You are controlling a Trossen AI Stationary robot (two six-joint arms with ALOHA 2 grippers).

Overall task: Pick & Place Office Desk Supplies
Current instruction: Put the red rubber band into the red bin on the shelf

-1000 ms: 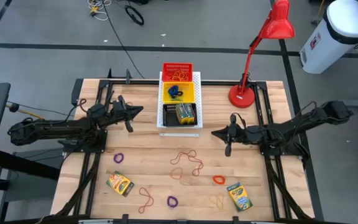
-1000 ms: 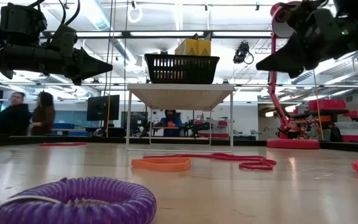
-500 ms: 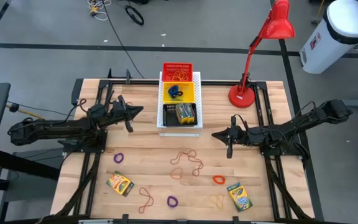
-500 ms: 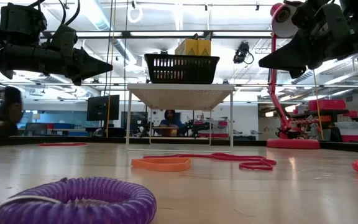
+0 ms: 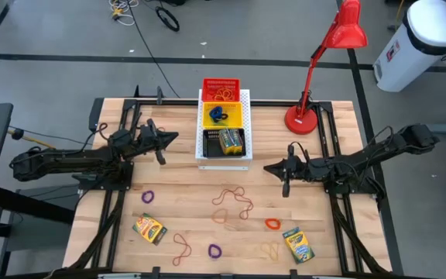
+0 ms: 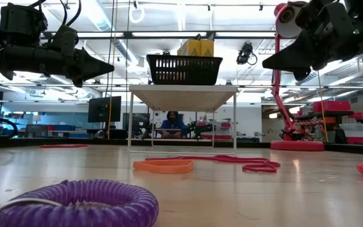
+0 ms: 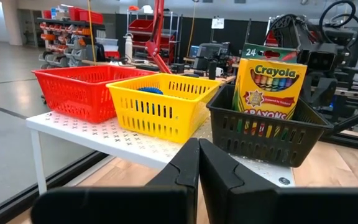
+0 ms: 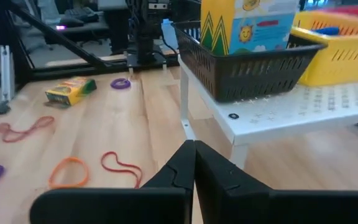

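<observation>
My left gripper [image 5: 175,139] hovers shut and empty left of the white shelf [image 5: 246,98]; its wrist view shows the closed fingers [image 7: 199,163]. My right gripper [image 5: 266,166], also shut [image 8: 194,163] and empty, hovers to the shelf's right and nearer the near edge. On the shelf stand a red basket [image 5: 221,91], a yellow basket [image 5: 221,115] with a blue loop, and a black basket [image 5: 224,142] with crayon boxes. Two crayon boxes [image 5: 150,229] [image 5: 298,245], reddish rubber bands [image 5: 235,203], purple loops [image 5: 147,197] [image 5: 214,250] and an orange loop [image 5: 272,224] lie flat on the table.
A red desk lamp [image 5: 316,77] stands at the far right corner, its base on the table. More rubber bands [image 5: 182,249] [image 5: 269,249] lie near the front edge. A white bin [image 5: 420,39] stands off the table. A person [image 6: 171,123] sits in the room behind.
</observation>
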